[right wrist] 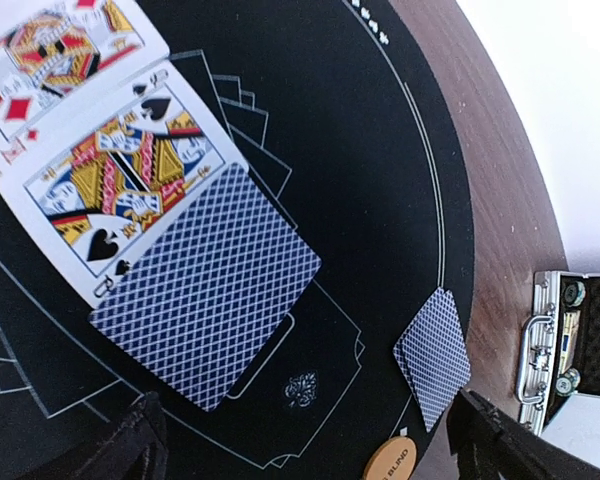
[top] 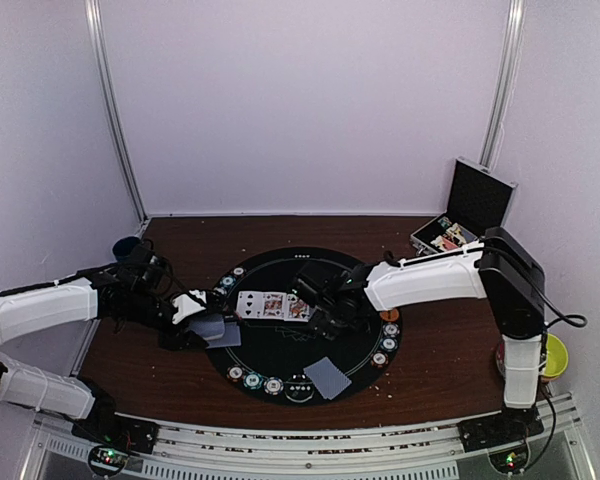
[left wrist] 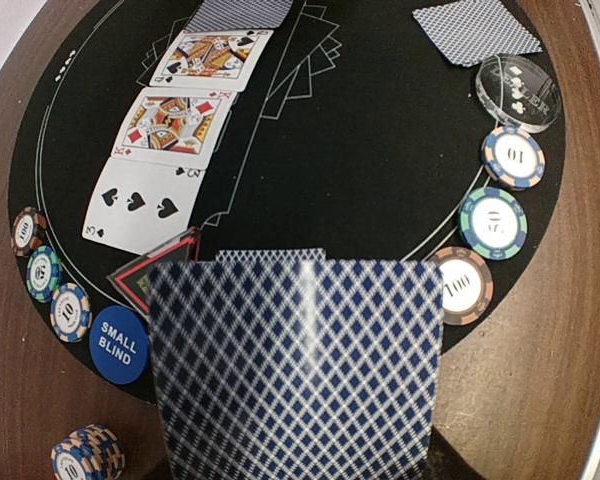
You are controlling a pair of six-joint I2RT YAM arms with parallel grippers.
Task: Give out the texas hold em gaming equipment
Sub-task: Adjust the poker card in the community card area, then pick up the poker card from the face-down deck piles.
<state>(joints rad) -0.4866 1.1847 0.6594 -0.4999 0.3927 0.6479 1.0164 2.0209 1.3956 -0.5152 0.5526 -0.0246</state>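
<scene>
Left tool (top: pixel 185 322) pinches a blue-backed card (left wrist: pixel 295 370) between widely parted jaws, over the black mat's (left wrist: pixel 380 150) edge by the blue disc (left wrist: pixel 119 344) and red triangle marker (left wrist: pixel 140 278). Right tool (right wrist: pixel 315 450) gapes wide, holding nothing, above a face-down card (right wrist: pixel 205 285) that overlaps the end of three face-up cards (left wrist: pixel 175 130). Poker chips (left wrist: pixel 492 222) ring the mat on the desk (top: pixel 440 350).

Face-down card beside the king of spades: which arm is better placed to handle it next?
Probably the right: the right gripper hangs above the face-down card with jaws open and empty, while the left gripper is holding a card.
</scene>
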